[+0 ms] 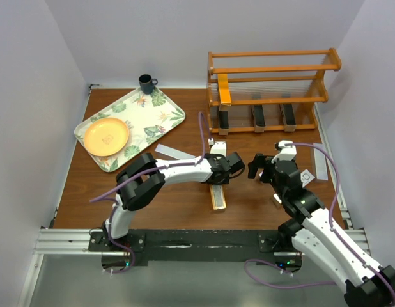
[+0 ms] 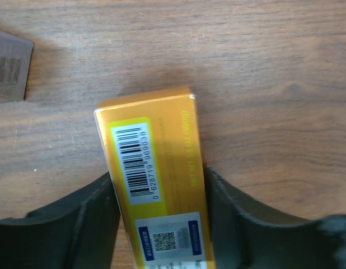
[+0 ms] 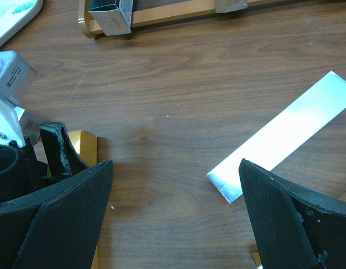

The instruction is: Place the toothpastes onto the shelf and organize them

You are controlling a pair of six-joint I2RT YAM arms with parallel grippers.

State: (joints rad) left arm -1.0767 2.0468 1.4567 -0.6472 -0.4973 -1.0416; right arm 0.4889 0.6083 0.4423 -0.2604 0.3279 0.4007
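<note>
On the table, I am gripping an orange toothpaste [image 2: 148, 145] with my left gripper [image 2: 159, 185], right gripper [image 3: 173, 190] hanging open; shelf [image 1: 274, 61] partly filled.

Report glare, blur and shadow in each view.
Top external: even light, soft shadows on the table. Left wrist: the orange box is sharp, barcode readable, dim shadow beyond it. Right wrist: glare washes out the silver box; the near fingers are dark and soft.
</note>
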